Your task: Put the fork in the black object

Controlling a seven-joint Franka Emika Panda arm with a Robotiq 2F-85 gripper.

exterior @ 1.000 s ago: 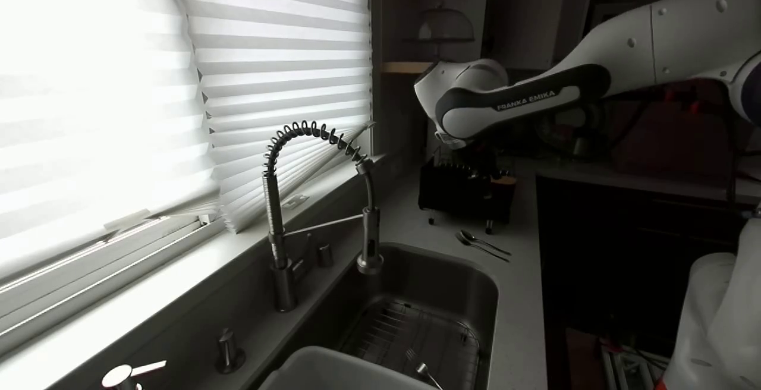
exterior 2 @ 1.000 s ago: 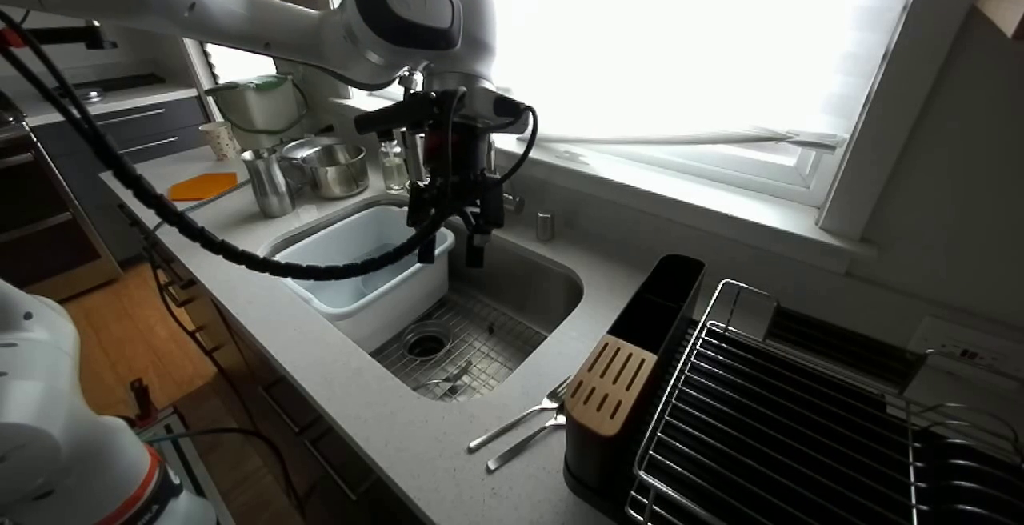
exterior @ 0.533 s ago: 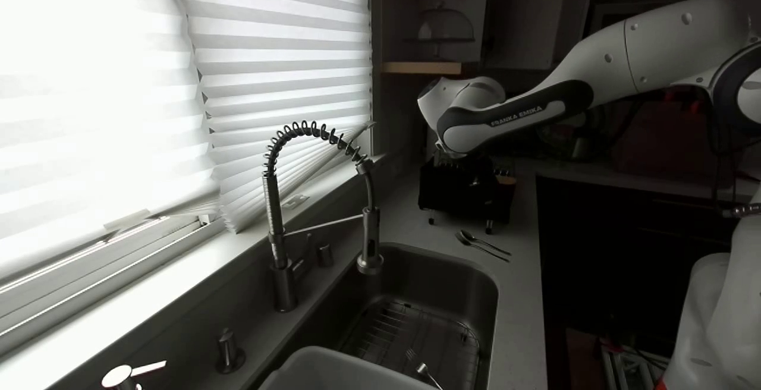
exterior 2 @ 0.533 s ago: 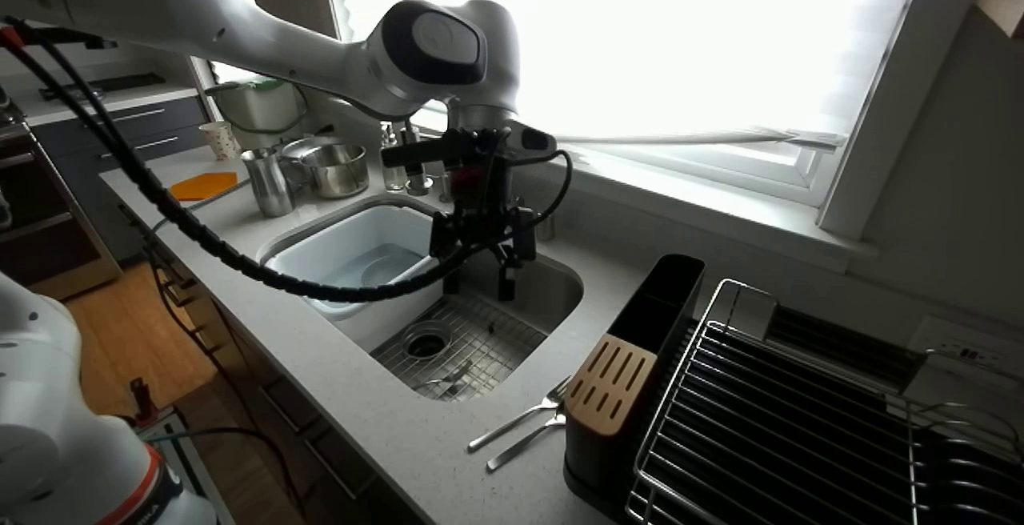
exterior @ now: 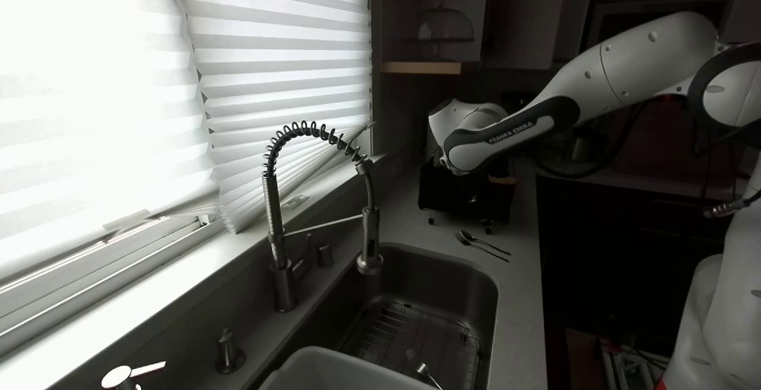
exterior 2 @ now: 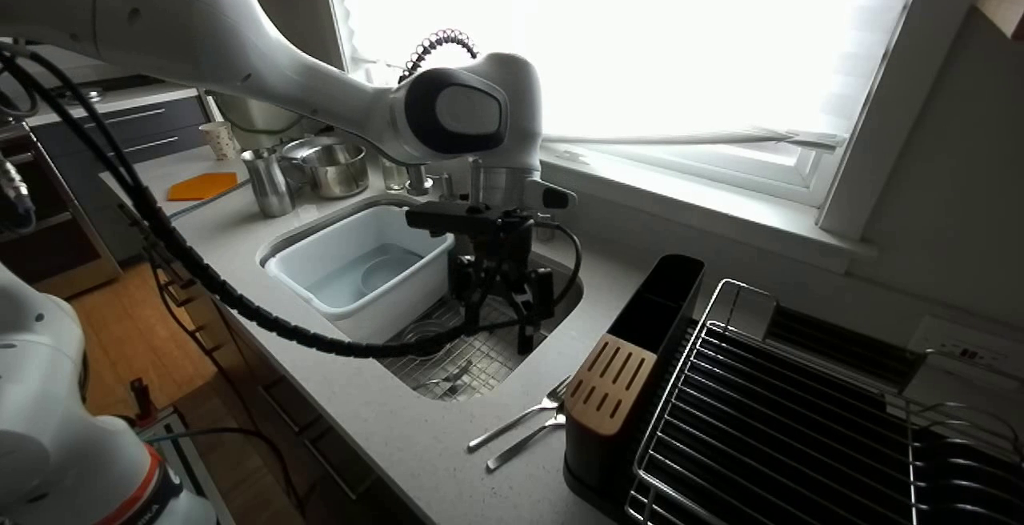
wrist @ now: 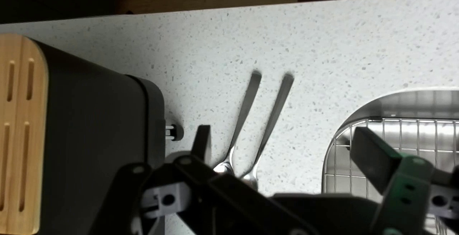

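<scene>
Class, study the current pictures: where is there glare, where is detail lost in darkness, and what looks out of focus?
In both exterior views, much of the window blind is burnt to white; in an exterior view, the cabinet fronts are near-black; in the wrist view, the speckled counter is crisp, but the gripper looks soft near the bottom edge.

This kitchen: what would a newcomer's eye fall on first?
Probably the white robot arm, upper left in an exterior view, with its black gripper hanging open. Next, the coiled-spring faucet arching over the sink before a crooked blind. Then the black holder with its slotted wooden top, beside a wire rack.
</scene>
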